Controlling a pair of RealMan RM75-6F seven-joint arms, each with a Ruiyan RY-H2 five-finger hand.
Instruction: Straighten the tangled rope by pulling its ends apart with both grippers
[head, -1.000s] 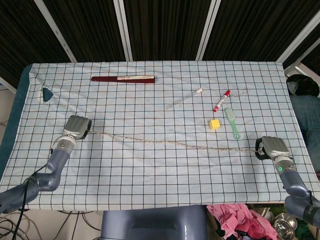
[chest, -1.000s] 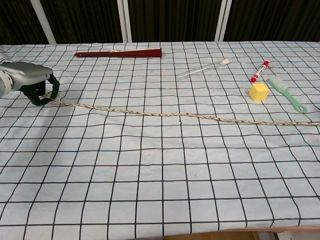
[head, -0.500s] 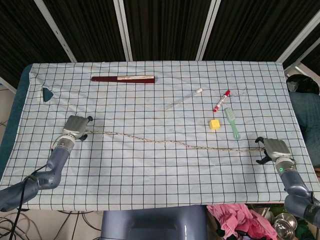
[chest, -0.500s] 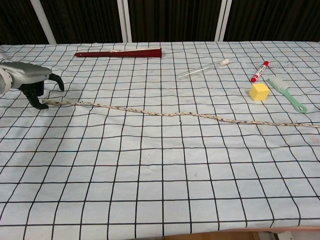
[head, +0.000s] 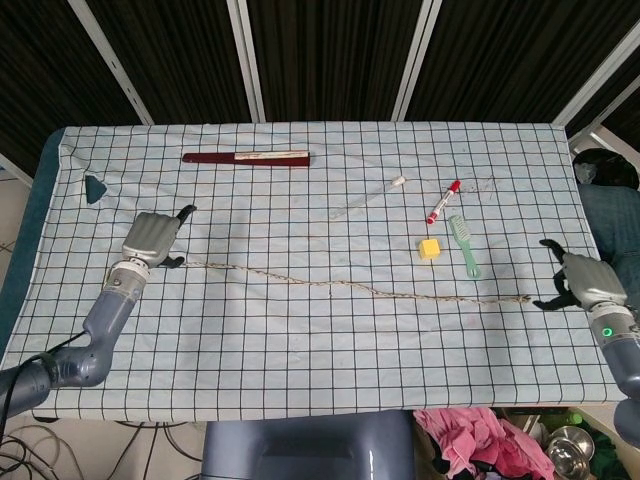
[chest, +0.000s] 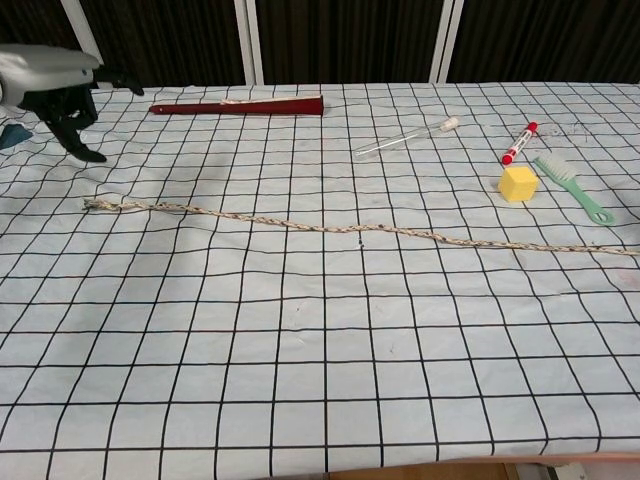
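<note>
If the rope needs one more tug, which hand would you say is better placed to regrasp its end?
Probably the right hand: it sits open just past the rope end. The left hand, also open, is raised above its end in the chest view.

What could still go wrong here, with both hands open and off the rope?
The left hand hangs with spread fingers above the rope end; dropping back could snag and drag it crooked. The right hand sits close beside the other end, so a careless retreat might catch it. Slight waves remain along the rope.

A dark red stick (head: 246, 157), glass tube (head: 368, 196), red marker (head: 443, 202), yellow cube (head: 429, 249) and green brush (head: 463, 245) lie on the checked tablecloth (head: 320, 360).
</note>
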